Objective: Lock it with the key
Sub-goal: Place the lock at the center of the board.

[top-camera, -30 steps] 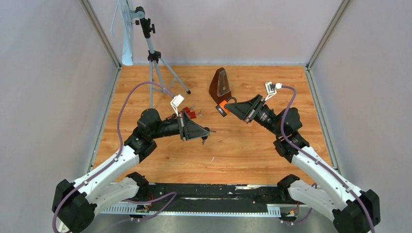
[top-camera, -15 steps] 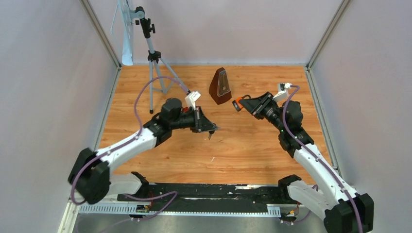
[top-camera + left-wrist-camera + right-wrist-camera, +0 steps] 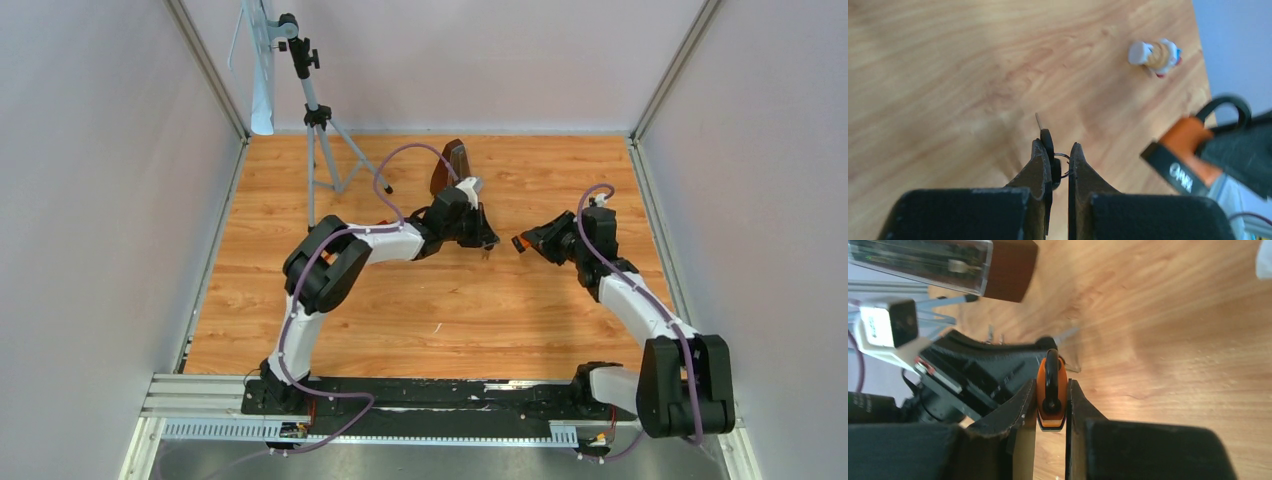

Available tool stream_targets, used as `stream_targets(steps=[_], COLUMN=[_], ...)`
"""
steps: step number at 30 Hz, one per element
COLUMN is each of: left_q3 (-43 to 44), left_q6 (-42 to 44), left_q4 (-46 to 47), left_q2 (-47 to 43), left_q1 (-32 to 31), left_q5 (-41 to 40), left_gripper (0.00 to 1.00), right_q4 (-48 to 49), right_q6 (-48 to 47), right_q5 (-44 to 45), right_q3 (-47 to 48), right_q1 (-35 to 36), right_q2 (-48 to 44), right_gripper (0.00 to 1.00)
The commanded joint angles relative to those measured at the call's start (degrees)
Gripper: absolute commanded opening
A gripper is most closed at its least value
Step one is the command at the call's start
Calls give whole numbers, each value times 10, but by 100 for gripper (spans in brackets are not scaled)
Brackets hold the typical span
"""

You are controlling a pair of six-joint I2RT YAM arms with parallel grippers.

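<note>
Your key (image 3: 1047,142) is a tiny thing. It has a flat black head that looks like plastic, a thin pale metal blade poking out ahead of it, and a skinny wire ring looped through the head. Your left gripper (image 3: 1056,150) has its dark matte fingers pinched tight on that black head. It's holding the key up off the table (image 3: 450,320) with the blade pointing away from the wrist.

The padlock (image 3: 1051,400) is a smooth, bright orange block with rounded edges and a black curved shackle. There's a black band across its far end with white lettering, too blurry to read. Your right gripper (image 3: 1052,385) is clamped on its two flat sides, and the shackle end is tucked back toward the wrist. The banded end faces the key's side, but I can't make out a keyhole.

From the top view, both grippers meet nose to nose over the middle-back of the table. Key and padlock are near each other but apart, not touching.

The table is warm wood-grain laminate. Just behind the left gripper there's a dark brown pyramid-shaped metronome (image 3: 452,168) with a clear front. A grey metal tripod (image 3: 318,110) stands back left. The left wrist view also shows a small white and tan figurine (image 3: 1155,54) lying on the wood.
</note>
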Motion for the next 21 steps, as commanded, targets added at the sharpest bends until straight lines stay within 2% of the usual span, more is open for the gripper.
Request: stream_targets(steps=[1, 3, 5, 9, 12, 14, 19, 21], left_q3=[60, 68, 72, 79, 79, 75, 45, 32], left_q6=[-7, -5, -9, 0, 15, 27, 42, 38], left_q4=[87, 124, 146, 145, 133, 112, 51, 32], left_q2=[54, 77, 94, 112, 107, 93, 47, 29], left_q1=[-4, -6, -7, -7, -7, -7, -7, -7], left_q5=[-51, -47, -37, -35, -36, -54, -131, -152], left_gripper=[0, 2, 9, 32, 58, 68, 81, 81], right_q4=[29, 42, 58, 76, 82, 93, 124, 125], right_q6=[-22, -21, -21, -29, -32, -28, -8, -4], right_q5=[-16, -25, -41, -56, -70, -73, -89, -94], right_q3=[-10, -19, -24, -10, 12, 20, 30, 38], right_q1=[-1, -1, -1, -1, -1, -1, -1, 0], right_q2=[27, 45, 63, 116, 163, 190, 239, 258], right_gripper=[0, 0, 0, 0, 0, 0, 0, 6])
